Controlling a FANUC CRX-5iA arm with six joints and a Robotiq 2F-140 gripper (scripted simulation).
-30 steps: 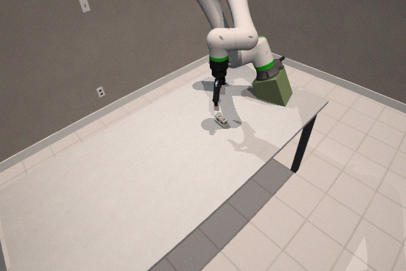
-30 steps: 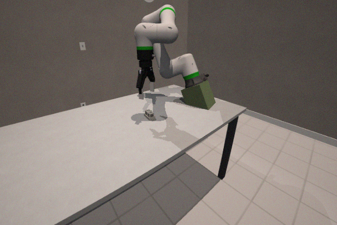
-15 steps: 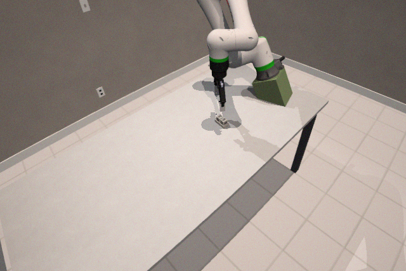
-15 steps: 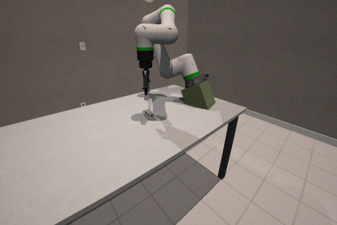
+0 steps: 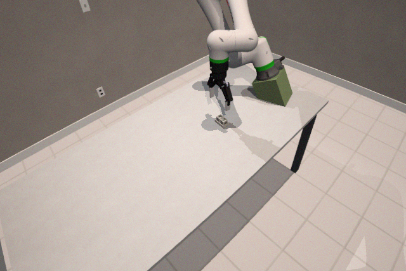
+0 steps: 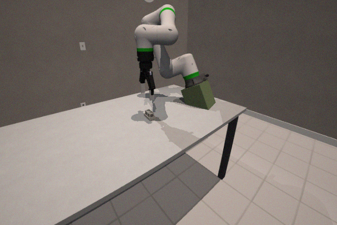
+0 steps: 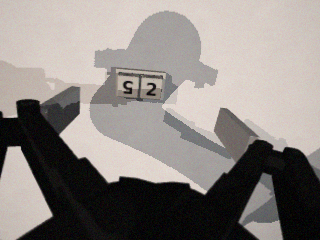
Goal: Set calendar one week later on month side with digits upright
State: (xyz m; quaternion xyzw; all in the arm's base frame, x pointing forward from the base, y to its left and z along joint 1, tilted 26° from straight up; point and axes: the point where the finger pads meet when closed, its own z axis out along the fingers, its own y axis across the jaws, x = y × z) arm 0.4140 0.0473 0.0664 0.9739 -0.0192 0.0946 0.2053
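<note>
The calendar tray (image 5: pixel 219 123) is a small beige block holder that lies flat on the table; it also shows in the exterior view (image 6: pixel 149 114). In the wrist view the tray (image 7: pixel 139 84) holds two cubes side by side. Their top faces read, in this view, 5 upside down on the left cube (image 7: pixel 127 86) and 2 upright on the right cube (image 7: pixel 150 88). My gripper (image 5: pixel 220 92) hangs well above the tray, open wide and empty. It also shows in the exterior view (image 6: pixel 147 84), and the tips of its two fingers frame the wrist view (image 7: pixel 150 122). The side with the month's name is hidden.
The arm's green base block (image 5: pixel 273 86) stands at the table's far corner. The table's right edge (image 5: pixel 281 150) runs well clear of the tray. The arm's shadow falls over the tray.
</note>
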